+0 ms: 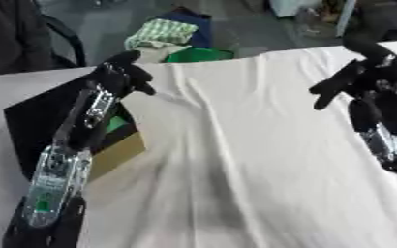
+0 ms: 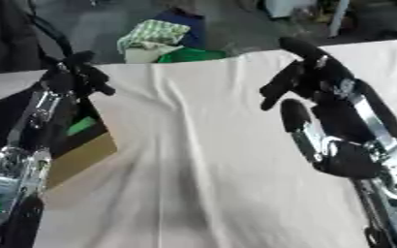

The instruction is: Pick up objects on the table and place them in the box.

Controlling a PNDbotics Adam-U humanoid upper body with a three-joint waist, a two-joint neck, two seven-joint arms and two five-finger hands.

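Both robot hands raised and empty; box at the desk's left edge, no loose object seen on the cloth.

The box (image 1: 109, 155) is noted at the left side of the desk (image 1: 261, 160), which is covered by a white cloth (image 1: 236, 193); the box shows black flaps, a tan cardboard wall and something green inside. It is judged light and fairly stiff, and is best left where it stands. No object for picking can be made out on the cloth, so its handling cannot be assessed. The left robot hand (image 1: 124, 72) is held over the box's far corner, fingers curled, with nothing seen in it. The right robot hand (image 2: 299, 77) hangs above the cloth's right part, fingers drooping and relaxed, touching nothing.
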